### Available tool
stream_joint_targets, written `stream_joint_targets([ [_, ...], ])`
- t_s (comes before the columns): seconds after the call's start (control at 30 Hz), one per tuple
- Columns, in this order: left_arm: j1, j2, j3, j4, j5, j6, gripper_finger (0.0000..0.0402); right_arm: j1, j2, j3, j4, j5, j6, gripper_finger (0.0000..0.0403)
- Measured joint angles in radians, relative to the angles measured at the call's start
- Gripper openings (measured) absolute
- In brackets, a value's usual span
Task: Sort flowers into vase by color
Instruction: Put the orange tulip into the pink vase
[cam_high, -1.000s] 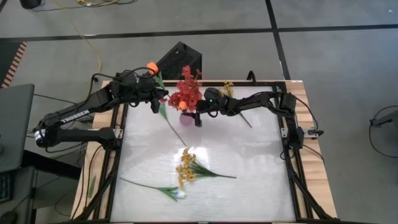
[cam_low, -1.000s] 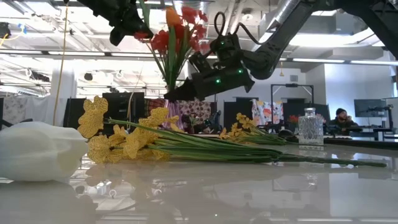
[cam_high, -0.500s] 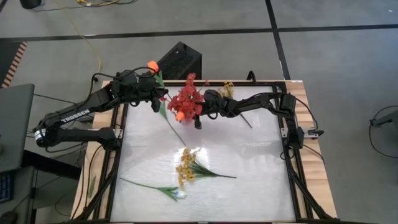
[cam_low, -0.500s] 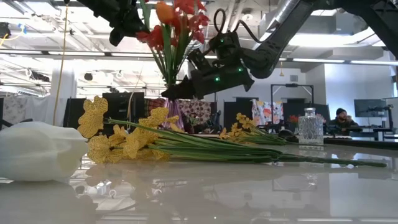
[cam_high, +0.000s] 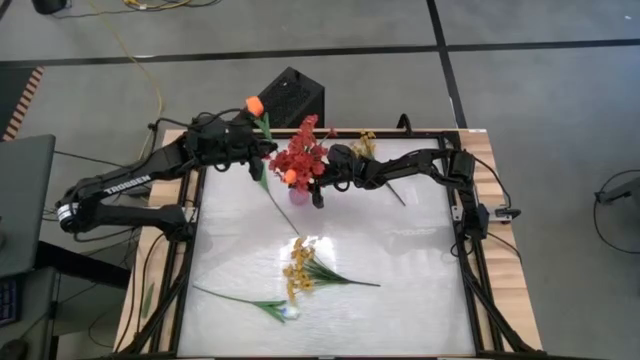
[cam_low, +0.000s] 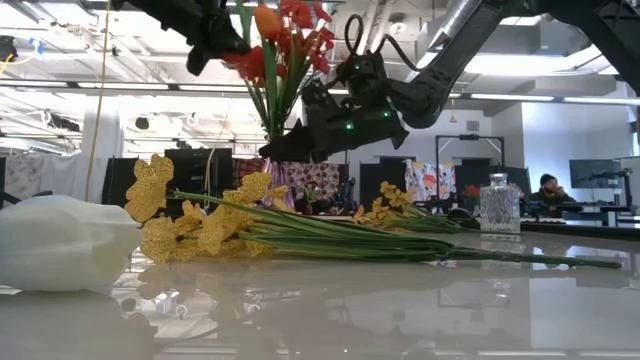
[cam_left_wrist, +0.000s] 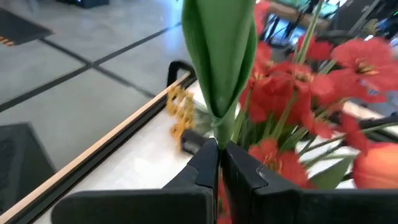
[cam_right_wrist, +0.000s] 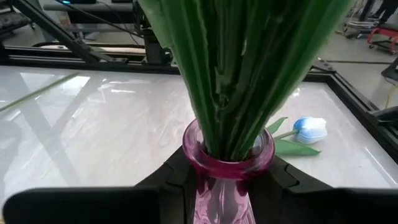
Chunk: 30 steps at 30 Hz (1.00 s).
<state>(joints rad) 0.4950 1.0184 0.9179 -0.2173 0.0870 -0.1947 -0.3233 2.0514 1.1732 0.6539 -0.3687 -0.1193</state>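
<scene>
Since a second ago, the right gripper (cam_high: 318, 187) has narrowed its fingers onto the pink vase (cam_high: 299, 193) and pulled the leaning red bunch (cam_high: 300, 153) nearer upright, while the left gripper (cam_high: 257, 152) has carried its orange tulip (cam_high: 254, 105) a little toward the bunch.

From above, the vase stands at the table's far edge between the two grippers. A yellow spray (cam_high: 297, 270) and a white tulip (cam_high: 289, 312) lie well apart from it, nearer the front; another yellow spray (cam_high: 366, 144) lies by the right arm.

At table height, the orange tulip's stem hangs from the left gripper (cam_low: 222, 38) just beside the red blossoms (cam_low: 300, 30), not yet inside the vase neck.

The left wrist camera shows its fingers (cam_left_wrist: 202, 163) pinched tight on the tulip's green stem (cam_left_wrist: 219, 56).

The right wrist camera shows the fingers (cam_right_wrist: 283, 177) pressed against both sides of the vase neck (cam_right_wrist: 227, 163), steadying it. With the vase braced, the tulip looks ready for lowering in.
</scene>
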Motion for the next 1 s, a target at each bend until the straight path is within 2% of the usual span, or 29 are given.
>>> stream_joint_targets([
  [0.33, -0.018, 0.048, -0.007, 0.011, 0.002, 0.009, 0.0000, 0.000, 0.000, 0.000, -0.013, 0.000, 0.011, 0.0127],
  [0.6, -0.091, 0.048, -0.008, 0.039, -0.122, 0.059, 0.0000, -0.007, 0.000, 0.000, -0.009, 0.001, 0.018, 0.0127],
  [0.73, -0.102, 0.038, -0.008, 0.056, -0.141, 0.069, 0.0000, -0.007, 0.000, 0.000, -0.010, 0.001, 0.010, 0.0130],
  [0.8, -0.102, 0.040, -0.008, 0.050, -0.146, 0.069, 0.0000, -0.010, 0.000, 0.002, -0.006, 0.005, 0.023, 0.0167],
  [1.0, -0.102, 0.041, -0.009, 0.044, -0.146, 0.068, 0.0000, -0.044, -0.005, 0.004, -0.030, -0.041, 0.063, 0.0328],
])
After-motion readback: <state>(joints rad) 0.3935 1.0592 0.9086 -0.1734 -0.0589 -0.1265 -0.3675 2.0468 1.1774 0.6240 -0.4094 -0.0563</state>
